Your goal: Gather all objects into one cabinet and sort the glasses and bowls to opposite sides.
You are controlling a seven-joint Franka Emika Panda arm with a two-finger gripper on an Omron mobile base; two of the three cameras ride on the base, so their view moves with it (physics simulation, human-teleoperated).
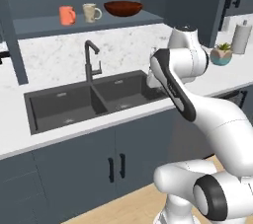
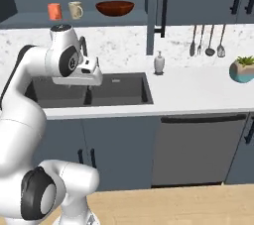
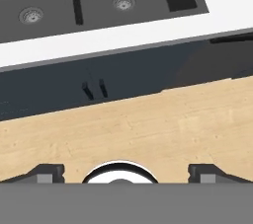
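Observation:
On the shelf of the open slate-blue cabinet (image 1: 84, 24) stand an orange mug (image 1: 67, 15) (image 2: 54, 11), a cream mug (image 1: 91, 12) (image 2: 75, 9) to its right, and a wide dark red-brown bowl (image 1: 123, 8) (image 2: 114, 7) further right. One cabinet door (image 2: 153, 13) stands open, edge-on, with its black bar handle. My gripper (image 3: 127, 173) is open with nothing between its fingertips (image 3: 47, 172). It hangs over the floor in front of the sink, well below the shelf, and looks down at the base cabinet and the floor. The hand (image 2: 85, 73) is in front of the faucet.
A dark double sink (image 1: 64, 107) (image 3: 123, 1) with a black faucet (image 1: 90, 60) is set in the white counter. A soap dispenser (image 2: 158, 63), hanging utensils (image 2: 206, 40), a teal plant pot (image 2: 242, 69) (image 1: 221, 55) and a paper roll (image 1: 240, 37) are to the right.

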